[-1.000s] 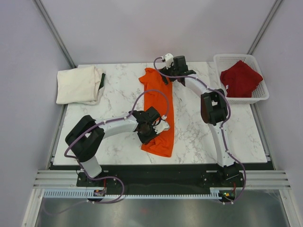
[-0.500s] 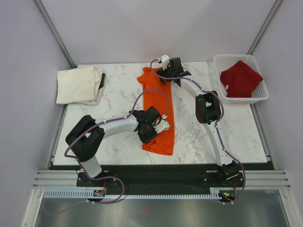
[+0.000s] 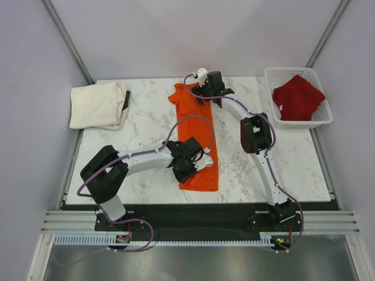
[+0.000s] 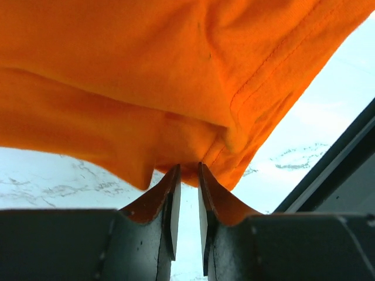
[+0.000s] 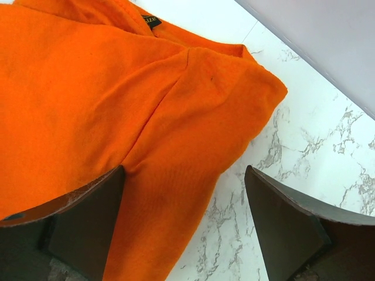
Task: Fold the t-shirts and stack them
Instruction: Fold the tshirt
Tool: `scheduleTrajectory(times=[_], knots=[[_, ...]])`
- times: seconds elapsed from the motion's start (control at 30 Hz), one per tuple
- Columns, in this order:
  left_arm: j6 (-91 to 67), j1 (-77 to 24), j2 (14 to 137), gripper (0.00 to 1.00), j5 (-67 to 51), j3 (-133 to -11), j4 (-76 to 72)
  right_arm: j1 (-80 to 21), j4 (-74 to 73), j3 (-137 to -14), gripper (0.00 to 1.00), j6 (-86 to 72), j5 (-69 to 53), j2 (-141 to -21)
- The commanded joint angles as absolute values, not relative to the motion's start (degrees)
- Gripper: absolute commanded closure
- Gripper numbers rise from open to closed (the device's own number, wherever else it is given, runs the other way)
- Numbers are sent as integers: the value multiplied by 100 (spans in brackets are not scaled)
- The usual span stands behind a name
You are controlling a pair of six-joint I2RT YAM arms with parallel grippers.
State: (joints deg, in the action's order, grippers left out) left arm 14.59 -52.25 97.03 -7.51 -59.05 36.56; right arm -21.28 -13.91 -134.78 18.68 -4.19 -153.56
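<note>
here, orange t-shirt in left tool

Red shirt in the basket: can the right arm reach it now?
Probably yes. The red shirt lies uncovered in the basket on that arm's side, and its fingers are open and empty over the orange shirt.

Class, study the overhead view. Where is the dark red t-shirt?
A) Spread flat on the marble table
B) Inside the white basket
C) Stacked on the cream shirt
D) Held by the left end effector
B: the dark red t-shirt lies bunched inside the white lattice basket at the table's far right corner.
</note>
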Motion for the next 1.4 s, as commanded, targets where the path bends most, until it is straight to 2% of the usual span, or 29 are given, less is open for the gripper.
scheduleTrajectory(times=[0.0, 0.37, 0.8, 1.0, 1.37], knots=[[1283, -5291, 9431, 75, -581, -5941, 3867, -2145, -1424, -13518, 7, 1977, -176, -15513], [1230, -5581, 9571, 75, -1151, -6407, 4210, -2153, -1397, -13509, 7, 2048, -141, -15530], [1423, -5634, 9905, 74, -1766, -5652, 3727, -2153, -1345, -13684, 6, 2100, -88, -15644], [1494, -5669, 10090, 74, -1907, -5695, 3718, -2136, -1204, -13807, 6, 2206, 104, -15732], [1520, -5933, 9554, 74, -1591, -5862, 4104, -2136, -1055, -13738, 5, 2434, 492, -15750]])
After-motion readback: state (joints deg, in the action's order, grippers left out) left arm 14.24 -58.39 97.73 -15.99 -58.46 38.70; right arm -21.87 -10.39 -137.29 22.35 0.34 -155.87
